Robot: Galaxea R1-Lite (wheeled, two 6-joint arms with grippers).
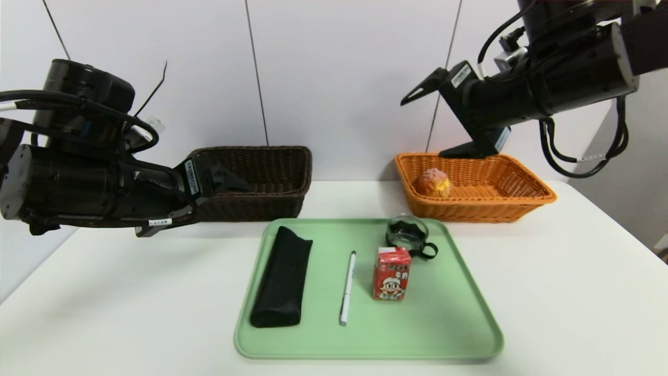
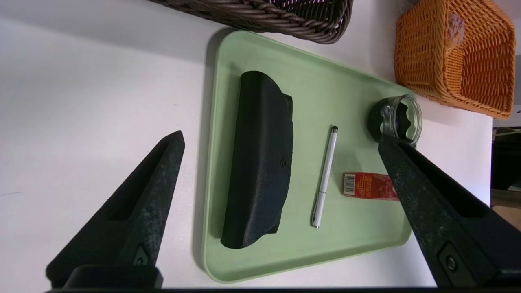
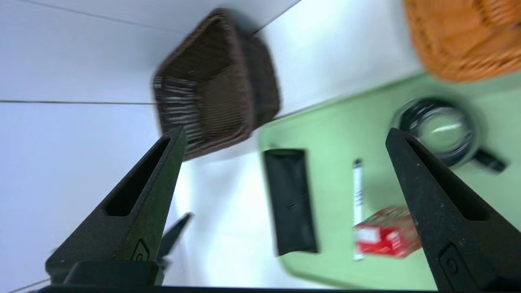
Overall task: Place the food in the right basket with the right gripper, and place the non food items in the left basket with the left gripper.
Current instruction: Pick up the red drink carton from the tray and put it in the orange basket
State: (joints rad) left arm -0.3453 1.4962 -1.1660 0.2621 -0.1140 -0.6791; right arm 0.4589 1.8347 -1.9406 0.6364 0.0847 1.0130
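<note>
A: Where is the food found?

B: The bun (image 1: 433, 182) is seen lying inside the orange basket (image 1: 527, 196), at its left end. The red carton (image 1: 391, 273) is stood upright on the green tray (image 1: 449, 324), just near of the glass cup (image 1: 407, 232) and right of the pen (image 1: 347, 287).

A: And from the right gripper (image 1: 441, 122)?

B: The carton is placed nearer and to the left, well below the jaws. The right gripper is held high above the tray's right side, angled down and leftward, its jaws spread wide with nothing between them.

A: The other arm?

B: The left gripper (image 1: 209, 201) is held before the dark basket (image 1: 271, 156), wide open and empty. The black pouch (image 1: 282, 277) is laid lengthwise, near to far, on the tray's left side, closest to it.
</note>
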